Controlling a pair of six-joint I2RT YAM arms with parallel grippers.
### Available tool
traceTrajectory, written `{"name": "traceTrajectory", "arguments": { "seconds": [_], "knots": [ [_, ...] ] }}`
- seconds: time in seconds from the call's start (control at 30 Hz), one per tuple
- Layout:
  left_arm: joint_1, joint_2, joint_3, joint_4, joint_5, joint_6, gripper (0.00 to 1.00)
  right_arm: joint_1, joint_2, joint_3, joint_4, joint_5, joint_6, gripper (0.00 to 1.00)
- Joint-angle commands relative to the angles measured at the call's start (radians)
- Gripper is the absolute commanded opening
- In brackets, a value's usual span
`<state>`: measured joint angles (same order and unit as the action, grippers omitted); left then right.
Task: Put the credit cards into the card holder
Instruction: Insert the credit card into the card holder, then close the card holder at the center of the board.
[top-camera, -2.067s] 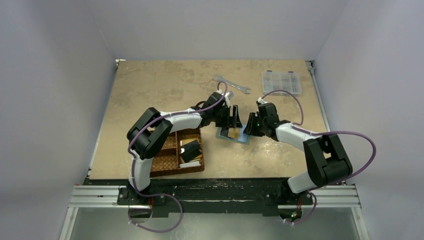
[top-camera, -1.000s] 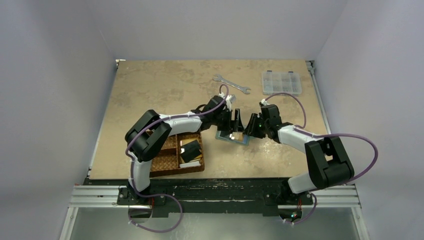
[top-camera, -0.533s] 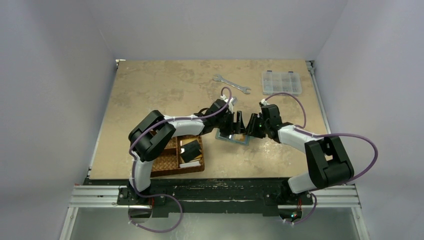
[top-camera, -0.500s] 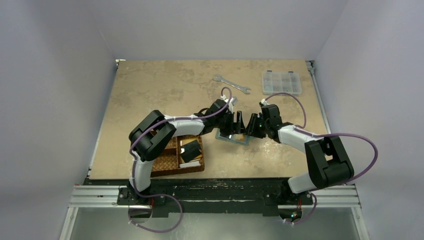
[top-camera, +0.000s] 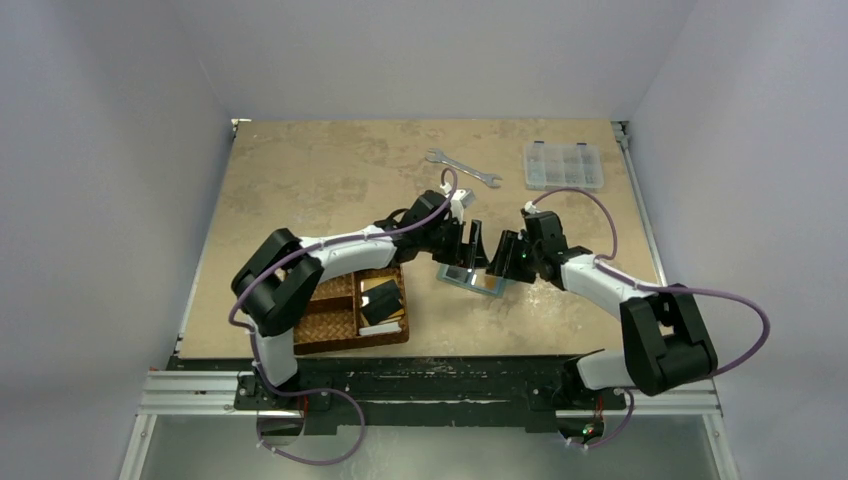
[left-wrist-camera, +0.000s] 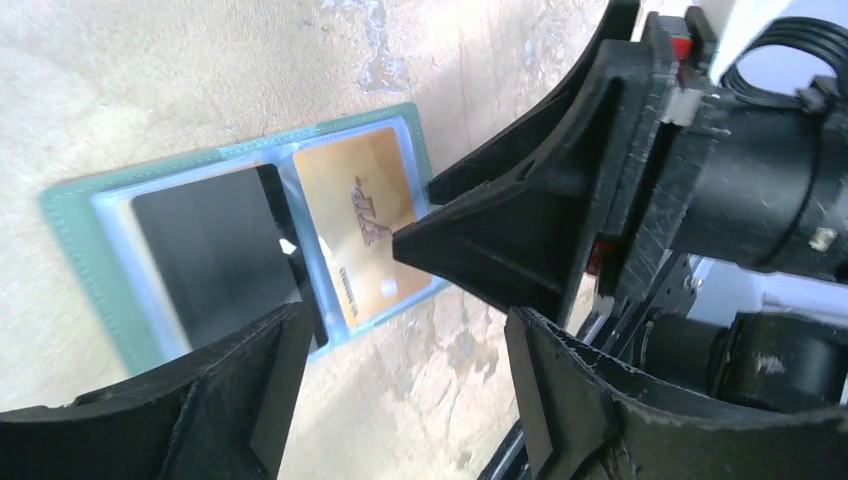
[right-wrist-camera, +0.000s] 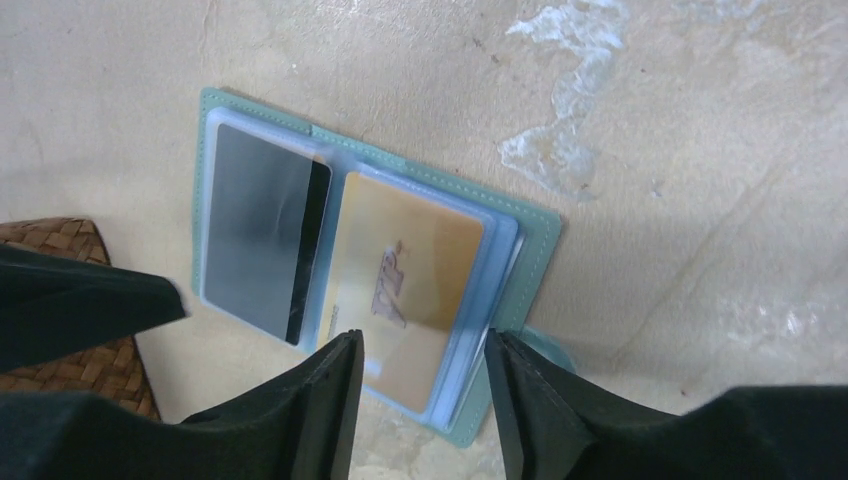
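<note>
Lying open at the tabletop (right-wrist-camera: 650, 120) centre, the card holder (right-wrist-camera: 538, 240) has a black card (right-wrist-camera: 255, 235) on the left and an orange card (right-wrist-camera: 410, 290) on the right. Left fingers (left-wrist-camera: 250, 390) and right fingers (right-wrist-camera: 320, 400) are both apart, empty, over it.

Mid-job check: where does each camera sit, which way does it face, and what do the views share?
Top external: above and behind the bases, looking down on the table, both arms whole, the card holder between them.
Left wrist: on the left arm, facing down at the open holder; left pincer frames it.
Right wrist: facing down at the same holder; right pincer at bottom edge.
Shared: both wrist views show the black card and orange card.
</note>
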<state>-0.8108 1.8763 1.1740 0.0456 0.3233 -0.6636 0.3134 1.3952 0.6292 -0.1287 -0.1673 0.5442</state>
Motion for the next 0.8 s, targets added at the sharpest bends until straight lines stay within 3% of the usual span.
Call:
{"name": "traceTrajectory", "arguments": {
  "seconds": [0.0, 0.17, 0.57, 0.77],
  "knots": [
    [0.013, -0.108, 0.064, -0.177, -0.063, 0.152, 0.76, 0.001, -0.1, 0.016, -0.1, 0.032, -0.015, 0.6],
    [0.018, -0.087, 0.085, -0.281, -0.167, 0.21, 0.76, 0.001, -0.153, 0.059, -0.173, 0.096, -0.01, 0.69],
    [0.079, 0.045, 0.13, -0.316, -0.205, 0.224, 0.89, 0.001, -0.016, 0.041, -0.105, 0.044, -0.02, 0.62],
    [0.078, 0.14, 0.135, -0.22, -0.017, 0.172, 0.9, 0.001, 0.035, 0.021, -0.046, -0.001, -0.016, 0.63]
  ]
}}
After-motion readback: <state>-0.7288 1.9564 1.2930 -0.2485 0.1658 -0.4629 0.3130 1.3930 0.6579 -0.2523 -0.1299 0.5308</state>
